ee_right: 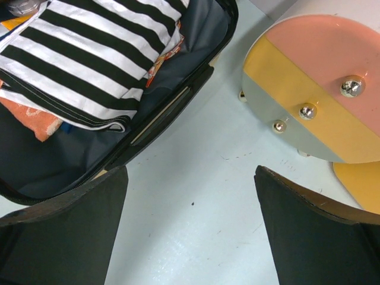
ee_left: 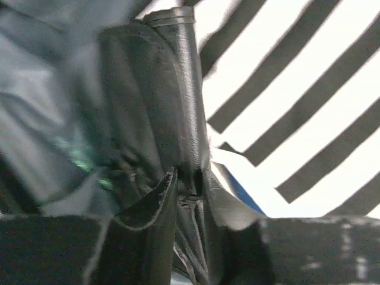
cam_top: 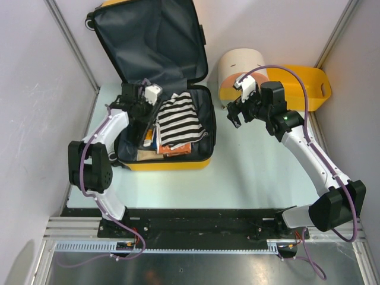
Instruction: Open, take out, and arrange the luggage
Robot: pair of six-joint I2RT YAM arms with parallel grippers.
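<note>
The yellow luggage lies open on the table, its grey-lined lid leaning against the back wall. Inside lie a black-and-white striped garment and orange cloth. My left gripper is inside the case at its far left, shut on a black leathery item beside the striped garment. My right gripper hovers open and empty over the bare table, between the luggage rim and the round box. The striped garment shows in the right wrist view.
A cream-and-pink round drum-shaped box stands at the back right, close to my right gripper; it also shows in the right wrist view. A yellow plastic basket sits to the right of it. Walls close in on both sides and behind.
</note>
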